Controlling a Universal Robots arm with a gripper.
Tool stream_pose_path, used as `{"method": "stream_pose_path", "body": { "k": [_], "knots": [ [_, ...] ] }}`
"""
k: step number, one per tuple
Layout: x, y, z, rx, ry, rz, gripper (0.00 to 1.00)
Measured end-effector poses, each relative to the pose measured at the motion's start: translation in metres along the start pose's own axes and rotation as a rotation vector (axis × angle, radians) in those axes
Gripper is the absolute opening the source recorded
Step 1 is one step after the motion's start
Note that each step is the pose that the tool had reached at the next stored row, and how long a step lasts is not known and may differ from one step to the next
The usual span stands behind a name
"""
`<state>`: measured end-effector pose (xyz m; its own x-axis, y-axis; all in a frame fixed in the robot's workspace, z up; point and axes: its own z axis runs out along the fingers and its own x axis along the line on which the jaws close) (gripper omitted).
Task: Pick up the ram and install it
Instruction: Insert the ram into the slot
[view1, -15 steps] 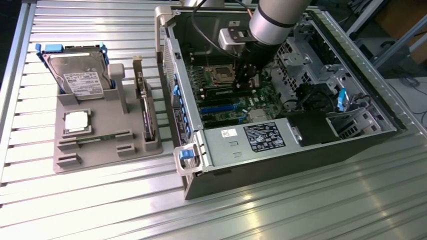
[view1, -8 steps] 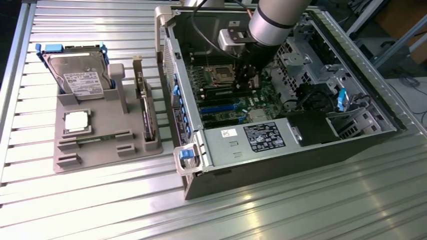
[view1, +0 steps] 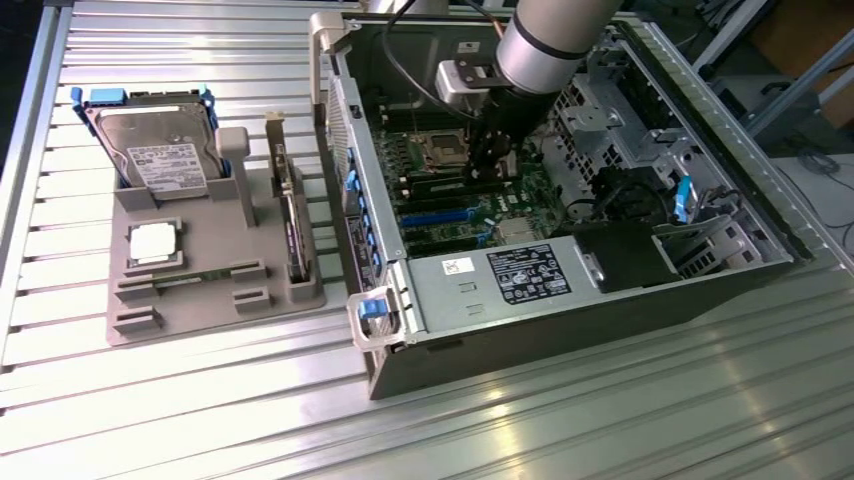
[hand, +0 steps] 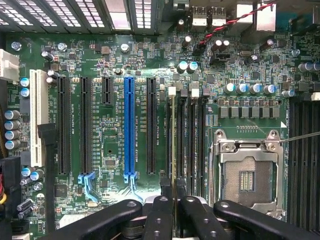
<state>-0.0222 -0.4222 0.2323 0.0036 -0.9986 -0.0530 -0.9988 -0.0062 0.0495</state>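
Observation:
My gripper (hand: 174, 216) is shut on the ram (hand: 173, 150), which I see edge-on as a thin pale line between the two black fingers (hand: 159, 217). The ram hangs along the row of dark memory slots (hand: 190, 145) beside the empty CPU socket (hand: 247, 175), lined up with the slot nearest the long black expansion slot. I cannot tell whether it touches the slot. In the exterior view the gripper (view1: 489, 150) reaches down into the open computer case (view1: 561, 300), over the motherboard (view1: 454, 200).
A grey fixture tray (view1: 200, 290) at the exterior view's left holds a hard drive (view1: 160, 150), a square silver CPU chip (view1: 154, 243) and an upright expansion card (view1: 291, 215). Inside the case, the power supply (view1: 514, 275) and the drive cage (view1: 614, 130) crowd the arm.

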Motion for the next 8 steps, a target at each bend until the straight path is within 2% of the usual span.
{"method": "stream_pose_path", "body": {
  "k": [3,8],
  "knots": [
    [-0.0001,0.0002,-0.0028,0.0,0.0001,0.0,0.12],
    [0.0001,0.0,0.0003,-0.0002,-0.0027,0.0,0.12]
  ]
}}
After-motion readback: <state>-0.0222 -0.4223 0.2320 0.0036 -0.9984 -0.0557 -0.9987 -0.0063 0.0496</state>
